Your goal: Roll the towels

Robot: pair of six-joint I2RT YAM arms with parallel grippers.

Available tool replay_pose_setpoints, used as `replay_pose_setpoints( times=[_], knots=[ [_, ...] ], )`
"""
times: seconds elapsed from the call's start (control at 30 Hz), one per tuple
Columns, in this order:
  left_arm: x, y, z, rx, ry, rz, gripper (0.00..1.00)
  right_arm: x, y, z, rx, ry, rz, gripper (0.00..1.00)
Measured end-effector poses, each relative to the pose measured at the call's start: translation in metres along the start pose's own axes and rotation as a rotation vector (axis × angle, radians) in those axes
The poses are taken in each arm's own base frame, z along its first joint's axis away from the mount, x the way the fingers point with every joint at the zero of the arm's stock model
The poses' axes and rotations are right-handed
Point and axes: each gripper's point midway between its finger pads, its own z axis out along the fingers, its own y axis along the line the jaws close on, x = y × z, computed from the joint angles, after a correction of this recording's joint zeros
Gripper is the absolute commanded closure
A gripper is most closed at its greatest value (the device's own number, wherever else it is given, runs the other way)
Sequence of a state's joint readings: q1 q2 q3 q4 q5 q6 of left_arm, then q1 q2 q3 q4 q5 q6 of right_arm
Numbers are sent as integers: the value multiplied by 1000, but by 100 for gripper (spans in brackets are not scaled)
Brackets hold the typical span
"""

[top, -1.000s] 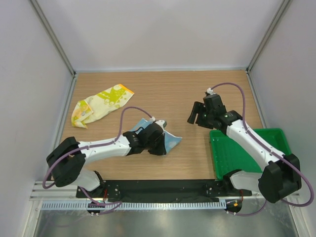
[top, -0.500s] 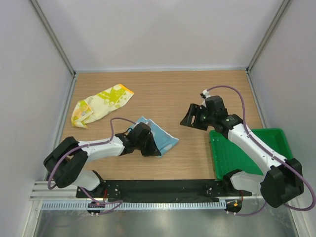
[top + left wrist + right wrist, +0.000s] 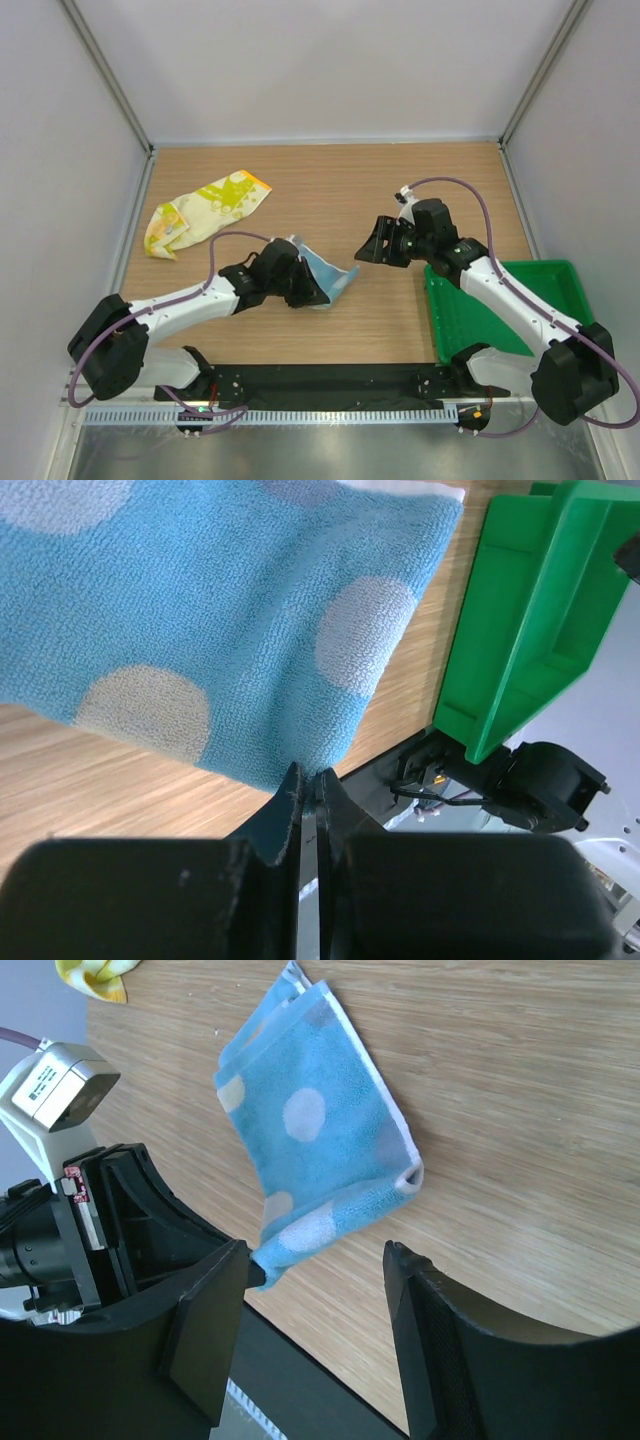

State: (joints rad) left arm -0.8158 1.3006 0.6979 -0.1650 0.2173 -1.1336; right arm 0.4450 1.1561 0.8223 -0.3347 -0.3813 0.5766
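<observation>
The blue polka-dot towel (image 3: 328, 279) sits near the middle of the wooden table (image 3: 330, 185), a little to the left, folded over on itself so that a white-edged hem shows along its right side. My left claw (image 3: 308, 776) is clamped together on one corner of it, at the towel's near end; in my left wrist view the cloth narrows to a point and disappears between the two closed fingers. The rest of the towel spreads away from that pinch toward the far side, and I cannot tell how much of it rests flat on the wood. My right claw (image 3: 318, 1252) hangs just to the right of the towel with its fingers apart and nothing between them; through the gap I see the towel's near end and bare wood. The yellow towel with lime-green and orange patches (image 3: 205, 212) lies crumpled at the far left of the table, well apart from both claws. The green plastic tray (image 3: 497, 270) stands at the near right, under my right arm.
</observation>
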Motion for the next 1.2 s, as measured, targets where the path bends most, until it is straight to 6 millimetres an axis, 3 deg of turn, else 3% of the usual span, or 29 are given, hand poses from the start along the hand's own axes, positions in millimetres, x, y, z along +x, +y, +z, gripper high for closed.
replay_pose_setpoints(
  times=[0.23,0.47,0.63,0.9,1.2],
  knots=[
    [-3,12,-1,-45,0,-93,100,2,9,4,-27,0,-23,43],
    [-14,53,5,-139,-7,-211,100,20,27,22,-76,52,-64,44],
    [-4,70,15,-189,53,-225,100,36,35,37,-111,87,-64,46],
    [4,78,21,-208,103,-203,100,47,32,64,-130,119,-28,52],
    [-3,71,24,-213,118,-121,100,70,25,101,-149,186,27,58]
  ],
)
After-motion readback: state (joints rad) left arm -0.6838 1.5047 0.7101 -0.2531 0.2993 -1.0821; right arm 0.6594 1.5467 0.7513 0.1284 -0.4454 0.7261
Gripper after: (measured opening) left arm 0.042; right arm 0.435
